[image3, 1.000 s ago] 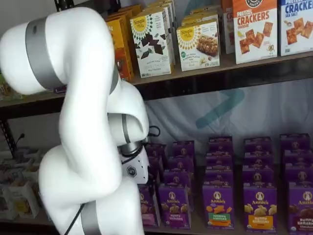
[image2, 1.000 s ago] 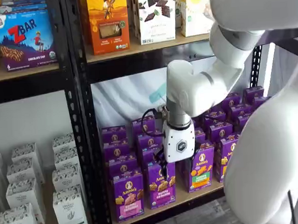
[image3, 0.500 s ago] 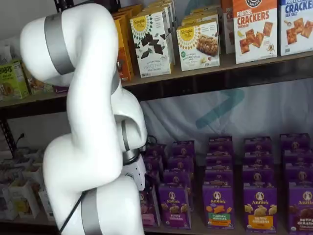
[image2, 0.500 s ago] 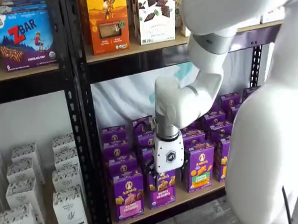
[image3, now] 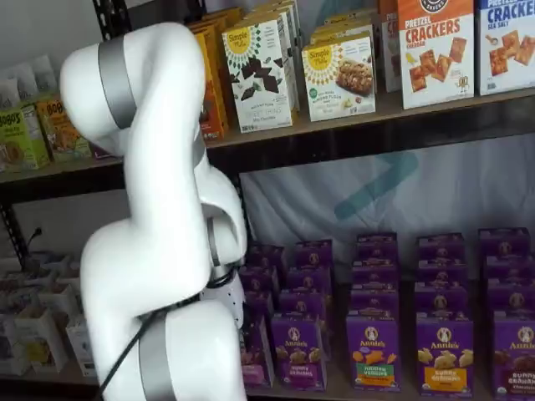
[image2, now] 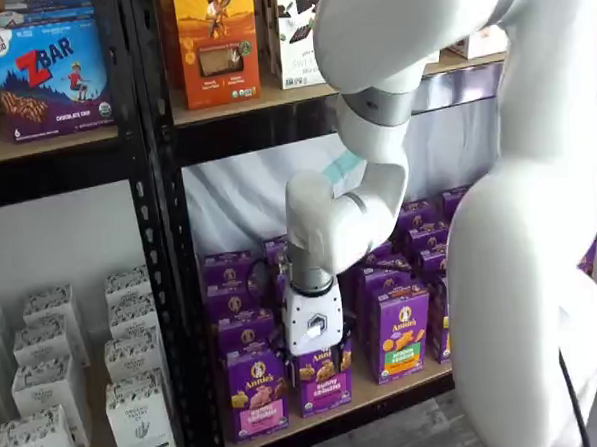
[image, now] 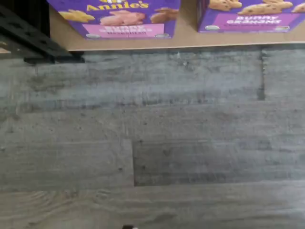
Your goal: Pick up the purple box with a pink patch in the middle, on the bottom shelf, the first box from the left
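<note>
Gripper [image2: 314, 355] shifted left along bottom shelf [image2: 387, 391], toward purple box [image2: 257, 391].

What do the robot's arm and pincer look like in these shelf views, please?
The arm is glossy white with rounded links and grey joint bands. The pincer has a white body bearing a small dark hexagonal logo. A thin black cable runs along the arm.

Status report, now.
Hand open, in front of the neighbouring carton. Purple box upright on bottom shelf, not gripped. Nothing blocks it.
</note>
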{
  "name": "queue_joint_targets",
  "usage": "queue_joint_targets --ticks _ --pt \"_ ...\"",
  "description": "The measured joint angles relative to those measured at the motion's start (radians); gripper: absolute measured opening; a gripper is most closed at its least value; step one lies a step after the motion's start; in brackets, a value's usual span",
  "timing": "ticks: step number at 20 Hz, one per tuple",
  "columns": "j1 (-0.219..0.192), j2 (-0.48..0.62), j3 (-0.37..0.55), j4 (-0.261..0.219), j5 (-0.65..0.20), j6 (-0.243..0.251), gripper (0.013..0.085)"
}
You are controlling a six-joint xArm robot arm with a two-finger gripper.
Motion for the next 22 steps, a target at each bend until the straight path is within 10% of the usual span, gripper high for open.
queue_joint_targets --ticks 22 --pt "-0.025 0.355 -0.367 0.006 -0.036 -0.031 0.0850"
